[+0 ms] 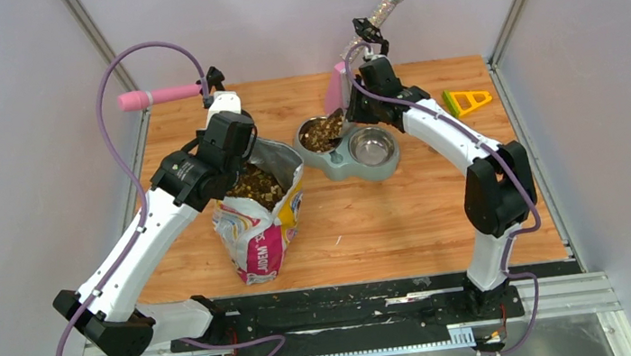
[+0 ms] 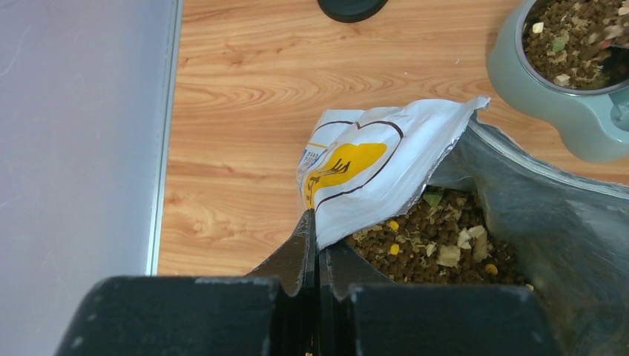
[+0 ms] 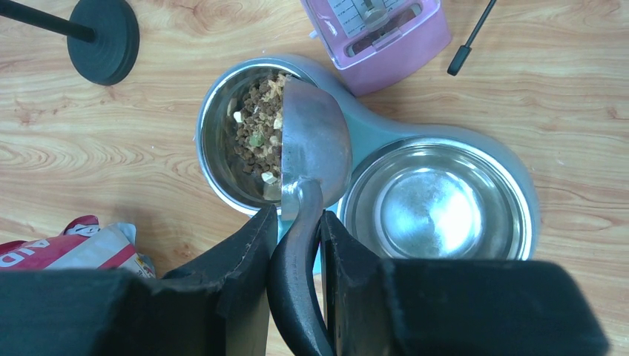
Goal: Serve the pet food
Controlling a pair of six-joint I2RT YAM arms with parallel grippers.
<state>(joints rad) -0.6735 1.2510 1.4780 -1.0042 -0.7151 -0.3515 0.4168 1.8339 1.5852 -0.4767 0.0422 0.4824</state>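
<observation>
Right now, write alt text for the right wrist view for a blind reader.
The right gripper holds a metal scoop by its handle over the pet food in the left bowl of a double feeder. The right bowl is empty; a pink device stands beyond it.

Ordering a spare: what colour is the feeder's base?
Pale grey-green; the feeder base shows partly in the left wrist view.
</observation>
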